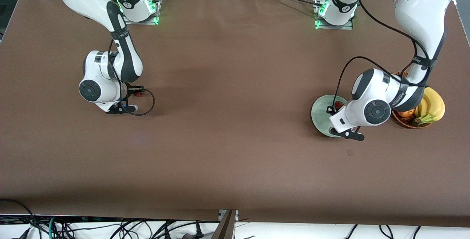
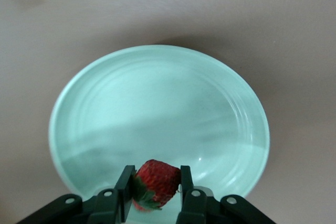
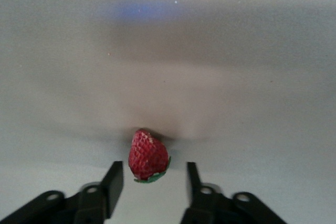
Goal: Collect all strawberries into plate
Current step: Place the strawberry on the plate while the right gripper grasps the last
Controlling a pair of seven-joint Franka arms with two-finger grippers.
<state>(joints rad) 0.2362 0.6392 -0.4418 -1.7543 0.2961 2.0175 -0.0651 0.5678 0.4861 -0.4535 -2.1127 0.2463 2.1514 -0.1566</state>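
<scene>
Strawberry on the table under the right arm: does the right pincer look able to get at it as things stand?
Probably yes: the right pincer is open, its fingers flank the strawberry, and nothing lies between them.

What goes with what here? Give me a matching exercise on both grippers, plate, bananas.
1 left gripper
2 right gripper
3 plate
4 bananas

A in the basket
B open around table strawberry
C shut on lifted strawberry
D under the left gripper

Pairs: 1-C, 2-B, 3-D, 4-A
</scene>
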